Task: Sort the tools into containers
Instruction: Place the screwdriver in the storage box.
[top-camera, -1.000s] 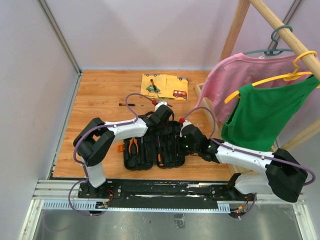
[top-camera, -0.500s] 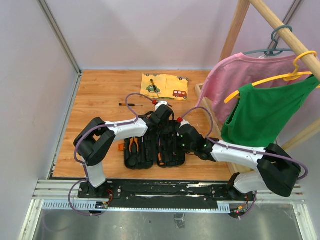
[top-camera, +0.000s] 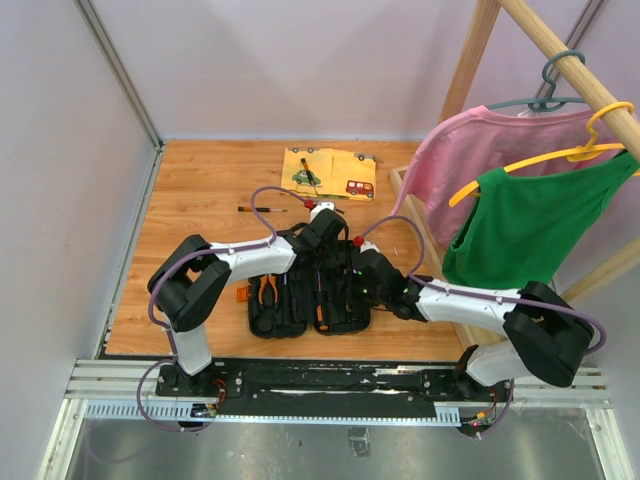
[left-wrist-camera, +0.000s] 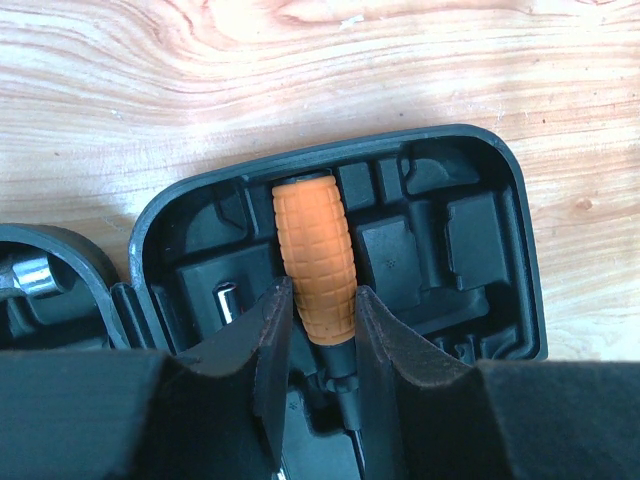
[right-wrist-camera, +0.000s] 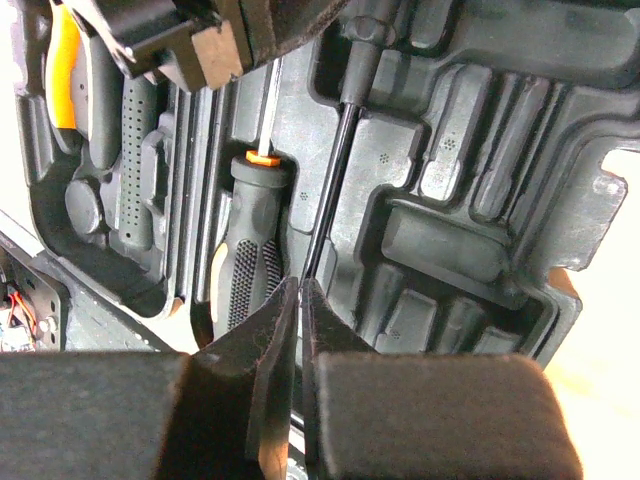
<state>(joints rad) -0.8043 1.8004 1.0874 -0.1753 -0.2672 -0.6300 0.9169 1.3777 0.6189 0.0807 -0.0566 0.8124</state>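
Observation:
The black tool case (top-camera: 345, 322) lies open near the front edge. My left gripper (top-camera: 322, 232) is at its far end, shut on the orange handle of a screwdriver (left-wrist-camera: 314, 258) lying in a slot of the case (left-wrist-camera: 480, 230). My right gripper (top-camera: 366, 274) is over the right half; its fingers (right-wrist-camera: 275, 330) are shut on that screwdriver's thin dark shaft (right-wrist-camera: 335, 170). Orange pliers (top-camera: 266, 290) and an orange-and-black screwdriver (right-wrist-camera: 245, 260) lie in slots. A thin dark screwdriver (top-camera: 262, 209) lies on the table. Another screwdriver (top-camera: 309, 172) lies on the yellow cloth (top-camera: 345, 175).
A wooden clothes rack (top-camera: 470, 60) with pink (top-camera: 470, 150) and green (top-camera: 530, 225) garments on hangers stands at the right, its base (top-camera: 408, 205) close to my right arm. Walls close the table on the left and at the back.
My right gripper has moved only a little left and down. The left arm and the tools on the table have not moved.

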